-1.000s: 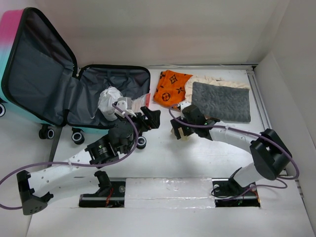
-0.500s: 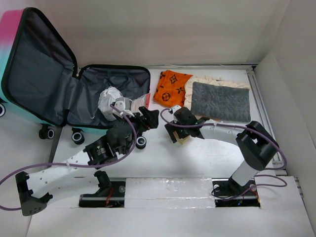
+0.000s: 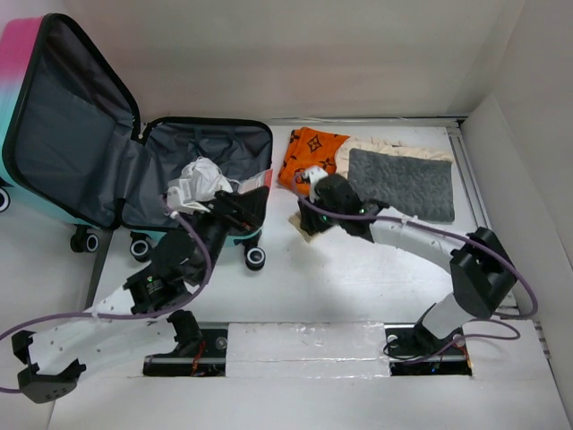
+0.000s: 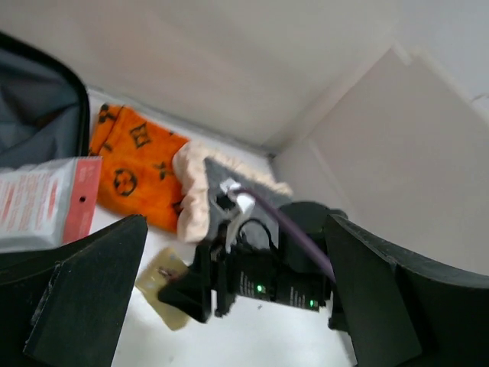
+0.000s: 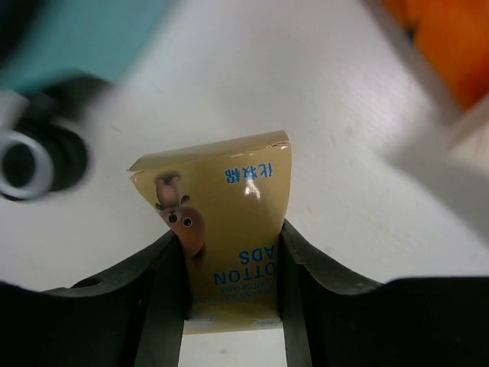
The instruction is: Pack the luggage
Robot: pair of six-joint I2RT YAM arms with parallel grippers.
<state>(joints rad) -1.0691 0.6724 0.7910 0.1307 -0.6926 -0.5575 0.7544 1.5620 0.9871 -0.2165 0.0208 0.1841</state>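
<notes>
The luggage (image 3: pixel 72 134) stands open at the far left, its dark grey lining showing and its pink-to-teal shell at the edge. A crumpled white bundle (image 3: pixel 199 179) and a white-and-red packet (image 3: pixel 255 182) lie in its lower half. My left gripper (image 3: pixel 235 208) hovers at the luggage's front right corner, open and empty (image 4: pixel 233 283). My right gripper (image 3: pixel 309 224) is a little above the table beside the luggage, shut on a yellow cotton pads packet (image 5: pixel 225 222); its fingers (image 5: pixel 164 290) press both sides of the packet (image 4: pixel 162 294).
An orange patterned cloth (image 3: pixel 309 159) lies behind the right gripper. A grey mat (image 3: pixel 400 184) rests on a cream cloth further right. A luggage wheel (image 3: pixel 256 258) sits close to the left of the packet. White walls enclose the table.
The right gripper slid left towards the luggage and closed on the yellow packet. The left arm drew back to the left, its gripper now over the luggage's front corner.
</notes>
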